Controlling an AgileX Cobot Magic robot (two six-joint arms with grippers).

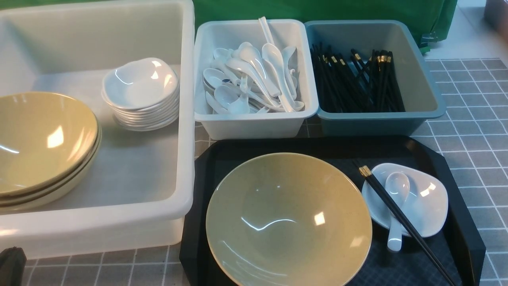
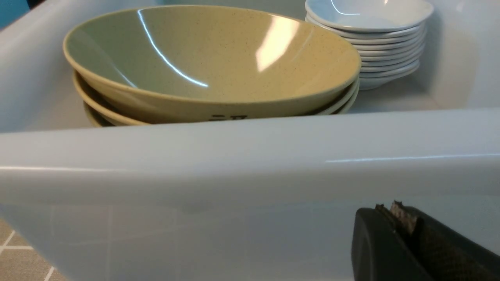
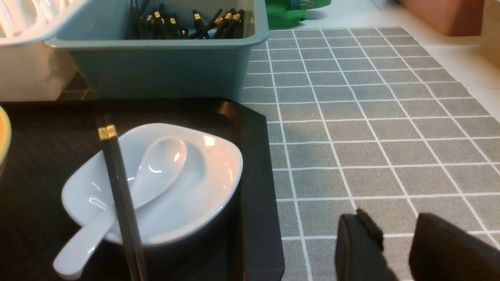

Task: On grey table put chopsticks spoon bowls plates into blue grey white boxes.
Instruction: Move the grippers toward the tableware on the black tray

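My left gripper (image 2: 394,212) sat with its jaws pressed together on nothing, low against the outer wall of the big white tub (image 1: 186,119). My right gripper (image 3: 394,230) hung over bare table (image 1: 476,131) just beside the black tray (image 1: 456,190), jaws partly apart and empty.

What was left to sort lay on that tray: a wide yellow bowl (image 1: 288,220), and beside it a small white dish (image 1: 424,198) holding a spoon (image 1: 397,188), with a pair of chopsticks (image 1: 401,216) laid across both. The tub already held stacked bowls (image 1: 39,139) and dishes (image 1: 141,95). The pale box (image 1: 254,127) held spoons and the blue box (image 1: 377,125) held chopsticks.

My worry was the order of picking. Had I lifted the dish first, the chopsticks and spoon would likely have slid off. The chopsticks looked thin and glossy, resting only on the dish rim and the tray, so a pinch off-centre could have rolled them apart or taken just one. The bowl's slick rim might have slipped from a narrow grip. Swinging the left arm up carelessly could have knocked the tub.

The table carried a grey covering printed in squares with white lines. A green cloth (image 1: 317,12) hung behind the boxes, and pale tabletop showed past the covering's right edge.
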